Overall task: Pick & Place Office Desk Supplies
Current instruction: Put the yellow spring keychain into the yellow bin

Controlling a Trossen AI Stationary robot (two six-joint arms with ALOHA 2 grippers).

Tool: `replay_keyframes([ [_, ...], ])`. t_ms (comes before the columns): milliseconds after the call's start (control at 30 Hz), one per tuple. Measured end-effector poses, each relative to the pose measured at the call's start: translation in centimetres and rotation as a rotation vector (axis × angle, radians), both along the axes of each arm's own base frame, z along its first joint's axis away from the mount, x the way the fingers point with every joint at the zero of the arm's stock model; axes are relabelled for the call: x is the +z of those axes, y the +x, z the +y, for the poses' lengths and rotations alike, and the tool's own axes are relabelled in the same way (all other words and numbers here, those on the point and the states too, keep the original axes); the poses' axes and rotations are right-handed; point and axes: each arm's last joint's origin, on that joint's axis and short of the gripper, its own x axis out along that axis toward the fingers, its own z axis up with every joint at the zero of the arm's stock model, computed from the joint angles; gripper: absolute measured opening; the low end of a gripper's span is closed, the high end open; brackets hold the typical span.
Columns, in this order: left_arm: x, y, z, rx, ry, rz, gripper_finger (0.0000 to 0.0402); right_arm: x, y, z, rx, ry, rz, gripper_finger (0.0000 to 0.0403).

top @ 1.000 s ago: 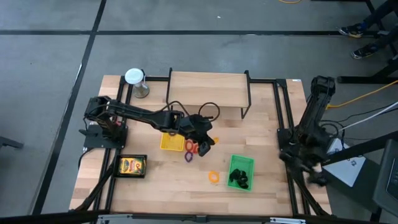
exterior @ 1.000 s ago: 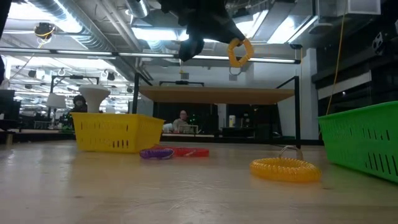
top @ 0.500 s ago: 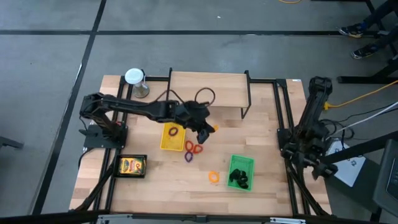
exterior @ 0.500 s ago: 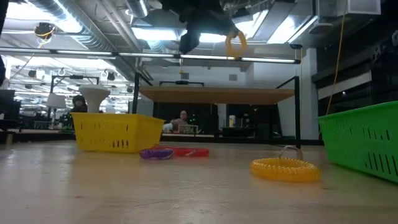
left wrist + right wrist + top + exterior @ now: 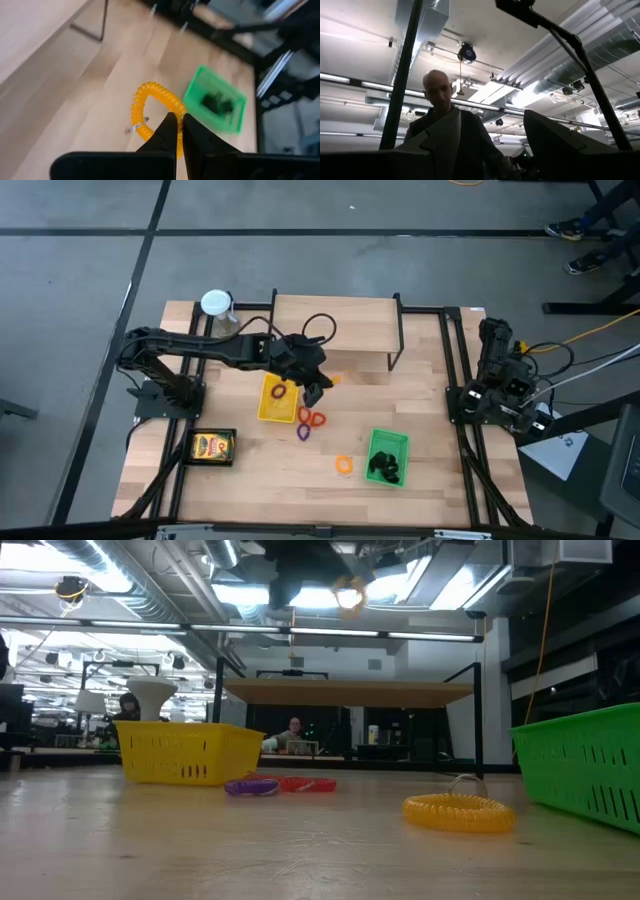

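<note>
One orange ring (image 5: 151, 107) was held pinched in the closed left gripper (image 5: 316, 385), lifted just beside the yellow tray (image 5: 277, 402) on the side facing the green tray (image 5: 387, 457), while the right gripper (image 5: 492, 330) was moving, partly open, well apart.

1. My wooden table (image 5: 250, 470) is the landmark here; it sits on a grey floor (image 5: 80, 300) crossed by dark lines.
2. At the table's far edge stands a wooden shelf (image 5: 348, 692) on black legs.
3. Past that shelf I see a dim workshop room, with a person (image 5: 293, 730) seated far behind the table.
4. Above the table run silver ducts (image 5: 130, 580) and long bright ceiling lights (image 5: 440, 585).
5. Off the table's right side, a yellow cable (image 5: 590, 335) trails across the floor.
6. Another person (image 5: 445, 125) stands under the ceiling ducts in my right wrist view.
</note>
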Motion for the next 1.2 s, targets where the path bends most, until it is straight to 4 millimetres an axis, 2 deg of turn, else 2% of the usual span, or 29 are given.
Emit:
replay_keyframes([
  [233,1.4,-3.4,-0.6,0.005,0.057,0.106,0.0003,-1.5,0.4,1.4,0.003,-0.205,0.053,0.0219],
  [467,2.5,-7.0,-0.6,0.043,0.101,0.207,0.0003,-4.4,1.1,2.7,-0.008,-0.462,0.301,0.0219],
  [700,2.2,-8.6,-1.1,0.013,0.121,0.321,0.0003,-6.9,1.6,3.0,-0.092,-0.610,0.542,0.0219],
  [800,1.9,-8.7,-1.3,0.002,0.122,0.344,0.0004,-7.0,1.7,3.2,-0.104,-0.660,0.509,0.0219],
  [933,0.6,-8.8,-1.6,0.007,0.099,0.386,0.0003,-7.3,1.7,3.5,-0.114,-0.723,0.478,0.0219],
  [1133,-3.6,-9.1,-2.0,0.041,0.049,0.475,0.0003,-7.4,1.7,3.5,-0.115,-0.732,0.480,0.0219],
  [1200,-4.8,-8.7,-2.2,0.038,0.026,0.440,0.0003,-7.4,1.7,3.5,-0.114,-0.732,0.479,0.0219],
])
